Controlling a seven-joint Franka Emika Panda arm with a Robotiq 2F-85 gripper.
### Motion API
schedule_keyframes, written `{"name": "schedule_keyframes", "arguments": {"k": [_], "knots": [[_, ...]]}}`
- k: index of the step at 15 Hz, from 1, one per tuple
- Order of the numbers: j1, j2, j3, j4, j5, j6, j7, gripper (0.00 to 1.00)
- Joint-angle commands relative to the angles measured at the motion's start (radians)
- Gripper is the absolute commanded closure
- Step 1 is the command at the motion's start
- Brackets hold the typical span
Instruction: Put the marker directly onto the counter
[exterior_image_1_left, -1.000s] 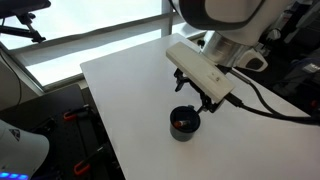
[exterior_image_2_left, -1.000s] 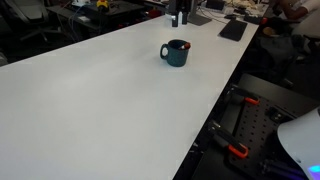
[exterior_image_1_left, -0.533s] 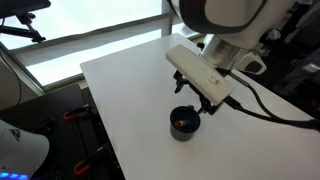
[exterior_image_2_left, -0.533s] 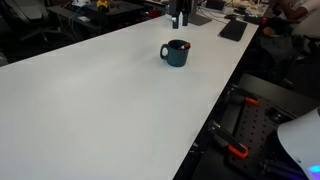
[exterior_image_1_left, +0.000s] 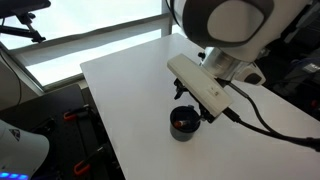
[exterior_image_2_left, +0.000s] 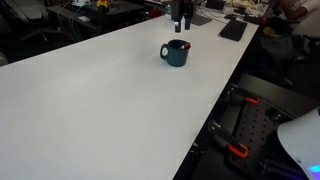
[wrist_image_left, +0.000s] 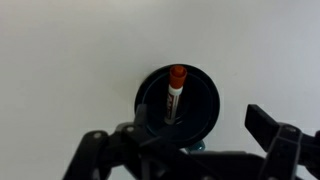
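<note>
The marker (wrist_image_left: 175, 92), white-bodied with an orange-red cap, stands tilted inside the round dark green cup (wrist_image_left: 206, 96) on the white counter (wrist_image_left: 70, 45). In the wrist view my gripper (wrist_image_left: 185, 140) is open and directly above the cup, one finger on each side of it, touching nothing. In both exterior views the cup (exterior_image_1_left: 183, 124) (exterior_image_2_left: 176, 54) sits under my gripper (exterior_image_1_left: 193, 103) (exterior_image_2_left: 180, 17), and a red tip of the marker (exterior_image_1_left: 180, 121) (exterior_image_2_left: 185, 45) shows at its mouth. The counter (exterior_image_1_left: 125, 85) (exterior_image_2_left: 100, 100) is bare around the cup.
The counter's edge runs close to the cup in an exterior view (exterior_image_1_left: 150, 150). A black keyboard (exterior_image_2_left: 233, 29) lies at the counter's far end. Dark equipment with red clamps (exterior_image_2_left: 235, 150) stands on the floor beside the counter.
My arm has come down slightly over the cup. The cup and marker have not moved.
</note>
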Motion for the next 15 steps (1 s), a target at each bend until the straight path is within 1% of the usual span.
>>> {"name": "schedule_keyframes", "arguments": {"k": [1, 7, 8, 9, 10, 12, 14, 15], "knots": [[-0.02, 0.005, 0.018, 0.004, -0.008, -0.002, 0.006, 0.0], [-0.025, 0.018, 0.02, 0.013, -0.005, -0.002, 0.005, 0.0], [-0.025, 0.021, 0.02, 0.015, -0.007, -0.003, 0.007, 0.12], [-0.026, 0.025, 0.021, 0.018, -0.004, -0.01, 0.008, 0.07], [-0.027, 0.027, 0.022, 0.018, -0.004, -0.006, 0.006, 0.1], [-0.028, 0.035, 0.023, 0.021, -0.003, -0.01, 0.007, 0.03], [-0.029, 0.043, 0.025, 0.023, -0.003, -0.012, 0.006, 0.0], [-0.029, 0.048, 0.027, 0.024, -0.003, -0.012, 0.006, 0.0]]}}
